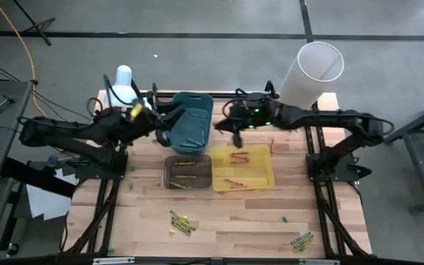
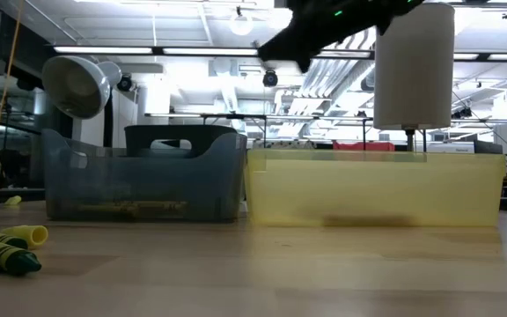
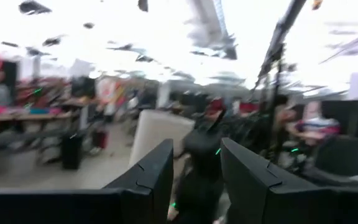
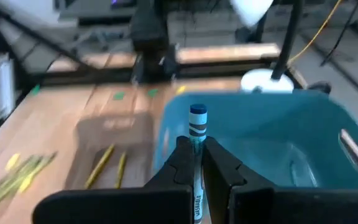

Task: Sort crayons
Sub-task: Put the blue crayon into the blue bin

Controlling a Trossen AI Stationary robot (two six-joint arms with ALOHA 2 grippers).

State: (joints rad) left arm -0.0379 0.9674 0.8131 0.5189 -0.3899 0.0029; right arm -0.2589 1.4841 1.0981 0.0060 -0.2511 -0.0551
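My right gripper [image 4: 196, 149] is shut on a blue crayon [image 4: 197, 118] and hangs above the table between the teal bin [image 1: 191, 118] and the yellow bin [image 1: 260, 177]. The same gripper [image 1: 235, 137] shows in the high view at the yellow bin's far left corner. Red and orange crayons [image 1: 238, 157] lie in the yellow bin, yellow ones [image 1: 185, 163] in the dark bin [image 1: 169, 177]. My left gripper [image 1: 165, 131] stands open at the teal bin's left side, tipped upward, with nothing between its fingers [image 3: 157, 177]. My right gripper pinches the blue crayon between its two fingers. The crayon lies along the fingers, and its wrapped end [image 4: 197, 127] sticks out past the fingertips. The fingers come from the table's right, slanting slightly down. The crayon is lifted clear of the table and the bins.
Loose crayons lie near the front edge, a green and yellow heap [image 1: 181, 222] at the left and a few [image 1: 302, 241] at the right. A white cylinder [image 1: 311, 73] stands at the far right and a white lamp [image 1: 124, 85] at the far left.
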